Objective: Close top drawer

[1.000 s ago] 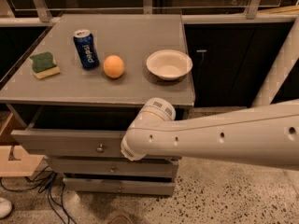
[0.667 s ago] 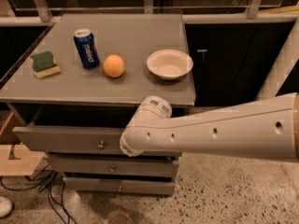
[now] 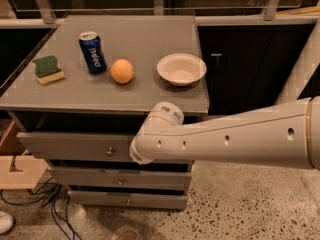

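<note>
The top drawer (image 3: 75, 146) is a wide grey drawer with a small round metal knob (image 3: 109, 151). It stands pulled out a short way under the grey tabletop (image 3: 140, 91), with a dark gap above its front. My white arm reaches in from the right, and its rounded end (image 3: 145, 149) lies against the right part of the drawer front. My gripper is hidden behind that end of the arm.
On the tabletop are a green and yellow sponge (image 3: 48, 69), a blue Pepsi can (image 3: 93, 52), an orange (image 3: 122, 71) and a white bowl (image 3: 181, 68). Two slimmer drawers (image 3: 120, 180) sit below. Blue cables (image 3: 47, 204) lie on the floor at left, beside a wooden piece (image 3: 20, 169).
The end of my arm has moved slightly in toward the drawer front. The drawer front sits a little further in than before.
</note>
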`<action>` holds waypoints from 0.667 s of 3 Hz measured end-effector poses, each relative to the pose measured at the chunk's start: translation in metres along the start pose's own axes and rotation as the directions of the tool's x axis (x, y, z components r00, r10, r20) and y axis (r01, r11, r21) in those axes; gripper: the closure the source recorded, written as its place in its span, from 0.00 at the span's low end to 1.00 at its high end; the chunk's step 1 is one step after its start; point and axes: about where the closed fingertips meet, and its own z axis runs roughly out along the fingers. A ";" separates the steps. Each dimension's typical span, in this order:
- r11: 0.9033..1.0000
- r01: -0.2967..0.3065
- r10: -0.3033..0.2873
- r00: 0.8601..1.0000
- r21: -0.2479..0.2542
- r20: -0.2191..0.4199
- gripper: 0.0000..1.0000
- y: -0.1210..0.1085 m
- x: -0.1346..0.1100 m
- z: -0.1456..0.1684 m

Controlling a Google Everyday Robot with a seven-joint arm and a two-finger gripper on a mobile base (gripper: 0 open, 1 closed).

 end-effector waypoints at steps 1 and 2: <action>1.000 0.015 -0.015 1.000 0.007 0.017 1.00 -0.004 -0.010 0.013; 1.000 0.015 -0.015 1.000 0.007 0.017 1.00 -0.004 -0.010 0.013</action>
